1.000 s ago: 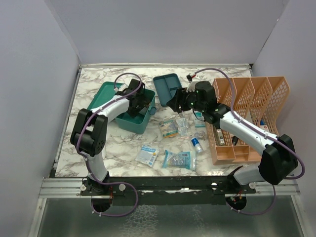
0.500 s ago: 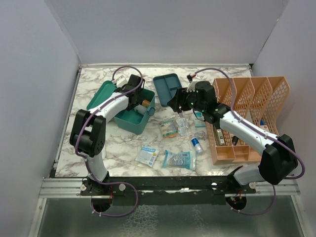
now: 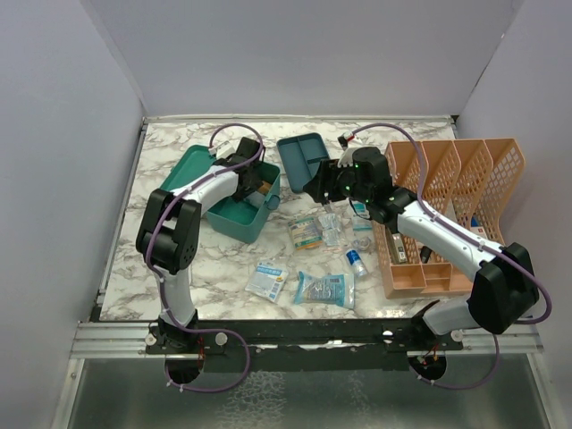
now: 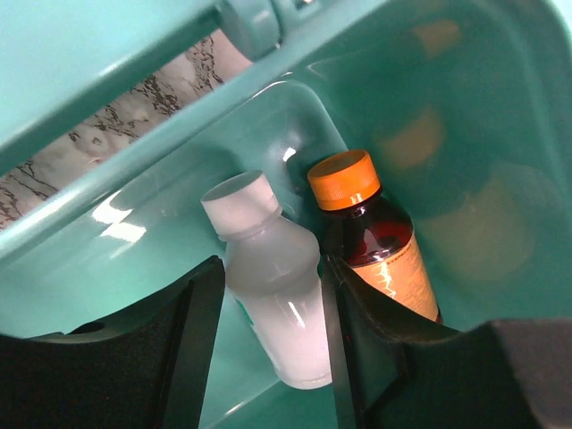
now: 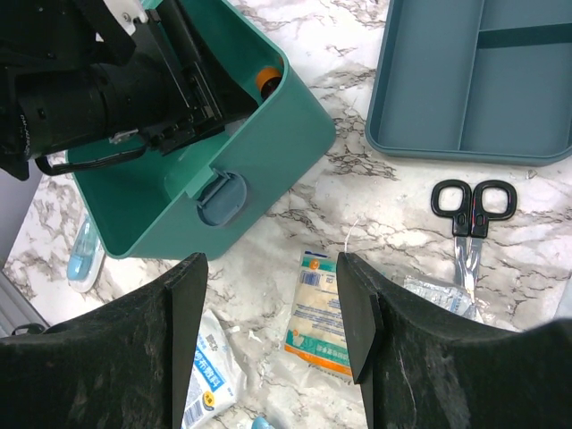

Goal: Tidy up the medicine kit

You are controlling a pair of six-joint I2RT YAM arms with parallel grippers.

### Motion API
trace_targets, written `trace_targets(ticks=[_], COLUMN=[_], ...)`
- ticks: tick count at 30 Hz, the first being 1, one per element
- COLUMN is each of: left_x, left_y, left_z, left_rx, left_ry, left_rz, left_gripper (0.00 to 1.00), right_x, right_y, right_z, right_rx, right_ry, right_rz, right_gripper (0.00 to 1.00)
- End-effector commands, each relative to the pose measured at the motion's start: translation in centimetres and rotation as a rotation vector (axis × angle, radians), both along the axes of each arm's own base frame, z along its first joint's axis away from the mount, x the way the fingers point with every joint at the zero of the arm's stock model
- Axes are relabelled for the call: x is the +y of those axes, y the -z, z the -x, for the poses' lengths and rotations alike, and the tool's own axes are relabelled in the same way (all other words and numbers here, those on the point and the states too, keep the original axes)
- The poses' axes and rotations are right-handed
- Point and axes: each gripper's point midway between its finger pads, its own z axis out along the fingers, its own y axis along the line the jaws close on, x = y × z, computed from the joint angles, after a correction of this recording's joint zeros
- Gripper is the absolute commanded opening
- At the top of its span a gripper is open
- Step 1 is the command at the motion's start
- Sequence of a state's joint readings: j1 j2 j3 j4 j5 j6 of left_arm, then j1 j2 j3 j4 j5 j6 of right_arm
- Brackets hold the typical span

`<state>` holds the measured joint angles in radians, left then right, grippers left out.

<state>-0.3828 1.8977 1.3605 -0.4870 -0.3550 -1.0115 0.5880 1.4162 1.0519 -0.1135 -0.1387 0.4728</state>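
1. Teal plastic marks the medicine kit [image 3: 234,222], which sits on the left part of the marble counter [image 3: 214,268]. Its hinged lid [image 3: 183,170] is thrown back, so the deep box can be reached from above.
2. Down inside the box, at a rounded corner, the left pincer [image 4: 271,268] has one finger on each flank of a white bottle [image 4: 268,304]. This bottle lies just beside a brown bottle [image 4: 380,246] with an orange cap. Tucking both into the corner probably keeps them in place.
3. Those fingers lie tight along the white bottle's sides, but I cannot tell whether they truly pinch it or only bracket it.
4. The right pincer [image 5: 268,259] hangs wide and empty above the counter, over a sachet [image 5: 319,313] and near the scissors [image 5: 472,214]. It looks poised to choose the next item.
5. The divided insert tray [image 3: 302,156] lies apart on the counter, just beside the box. My guess is that it waits there because the tall bottles must go in beneath it.
6. Loose packets [image 3: 266,280] and a small vial [image 3: 357,262] lie on the counter between the kit and the orange mesh rack [image 3: 447,206]. Most of the sorting looks undone.
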Motion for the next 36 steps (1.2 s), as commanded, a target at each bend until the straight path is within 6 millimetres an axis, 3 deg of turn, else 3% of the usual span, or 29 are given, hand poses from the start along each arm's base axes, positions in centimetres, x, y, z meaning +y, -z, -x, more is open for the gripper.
trace_targets(ticks=[1,12,22,36], left_x=[-1.1,-2.2,-3.6,-1.5], left_y=[0.3,1.2,0.3,-2.8], left_z=[-0.2,2.3,2.0,1.2], left_rx=[-0.003,0.054,0.036,-0.015], left_ry=[0.017,-0.001,0.008,0.036], left_rz=[0.07,0.163,0.24,0.113], left_gripper=[0.47,0.39,0.4,0.66], right_x=[0.1,0.0,-0.2,-1.8], right_y=[-0.7,0.1,0.4,1.1], right_z=[-0.3,0.1,0.4,-0.7], right_rx=[-0.021,0.002,0.016,0.03], right_ry=[0.003,0.005,0.012,0.105], right_rz=[0.007,0.009,0.011,0.082], right_gripper=[0.6,0.59,0.59,0.59])
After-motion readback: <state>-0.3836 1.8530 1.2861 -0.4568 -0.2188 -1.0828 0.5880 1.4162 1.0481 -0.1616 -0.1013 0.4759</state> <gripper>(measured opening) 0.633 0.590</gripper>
